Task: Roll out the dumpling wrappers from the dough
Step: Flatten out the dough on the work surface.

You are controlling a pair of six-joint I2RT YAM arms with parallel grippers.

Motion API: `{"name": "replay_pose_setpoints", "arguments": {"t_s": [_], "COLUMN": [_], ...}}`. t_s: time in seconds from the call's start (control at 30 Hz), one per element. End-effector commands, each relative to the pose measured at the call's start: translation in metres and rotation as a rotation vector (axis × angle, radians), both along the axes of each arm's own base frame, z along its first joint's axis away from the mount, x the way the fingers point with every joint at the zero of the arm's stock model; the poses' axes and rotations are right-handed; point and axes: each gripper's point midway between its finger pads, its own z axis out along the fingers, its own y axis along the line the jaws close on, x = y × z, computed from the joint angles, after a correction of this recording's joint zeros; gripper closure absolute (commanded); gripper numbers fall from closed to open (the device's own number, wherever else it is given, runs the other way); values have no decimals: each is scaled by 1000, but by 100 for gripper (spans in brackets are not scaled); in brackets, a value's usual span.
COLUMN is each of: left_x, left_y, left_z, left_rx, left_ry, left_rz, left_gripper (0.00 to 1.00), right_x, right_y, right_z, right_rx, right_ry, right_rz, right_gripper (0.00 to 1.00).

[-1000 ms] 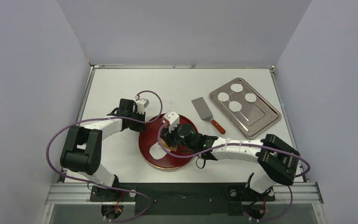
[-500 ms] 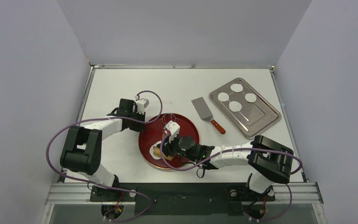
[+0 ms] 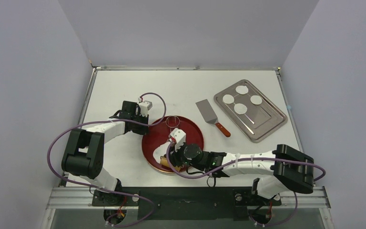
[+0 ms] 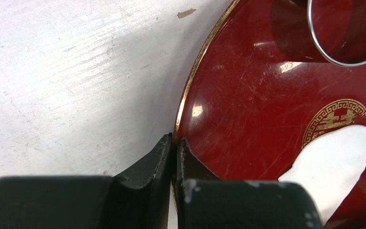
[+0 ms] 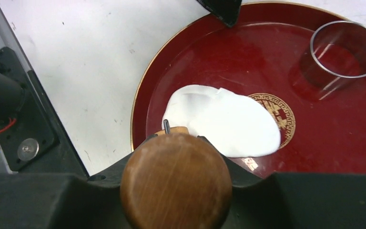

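The dough lies as a flat white sheet on the left part of the red plate. From the plate's near edge, my right gripper is shut on a wooden roller, whose round handle end faces the camera. The roller's front sits at the dough's near edge. My left gripper is shut on the plate's gold rim, at the far-left side of the plate. Several dumpling wrappers lie on the metal tray at the back right.
A metal ring cutter stands on the far part of the plate, apart from the dough. A spatula with a red-brown handle lies between plate and tray. The left arm's base plate is close on the left.
My right gripper has pulled back with the roller from the plate's middle toward its near edge. The white dough now shows ahead of the roller. The left gripper has stayed on the rim.
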Motion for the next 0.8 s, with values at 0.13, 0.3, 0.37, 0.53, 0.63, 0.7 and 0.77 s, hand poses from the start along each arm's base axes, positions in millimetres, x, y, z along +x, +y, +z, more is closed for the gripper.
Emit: {"name": "replay_pose_setpoints", "arguments": {"t_s": [0.13, 0.3, 0.37, 0.53, 0.63, 0.7, 0.77], "left_x": [7, 7, 7, 6, 7, 6, 7], "left_y": [5, 6, 6, 6, 7, 7, 8], "left_z": [7, 5, 5, 5, 6, 6, 6], "left_rx": [20, 23, 24, 26, 28, 30, 32], "left_ry": [-46, -41, -43, -42, -45, -47, -49], "left_rz": [19, 18, 20, 18, 22, 21, 22], "left_gripper": [100, 100, 100, 100, 100, 100, 100], "right_x": [47, 81, 92, 115, 128, 127, 125], "right_y": [-15, -7, 0, -5, -37, -61, -82], "right_z": [95, 83, 70, 30, -14, -35, -51], "right_rx": [316, 344, 305, 243, 92, -7, -93], "right_ry": [3, 16, 20, 132, 202, 209, 208], "right_rz": [-191, -303, -320, -399, -529, -598, -654], "right_gripper": [100, 100, 100, 100, 100, 100, 100]}}
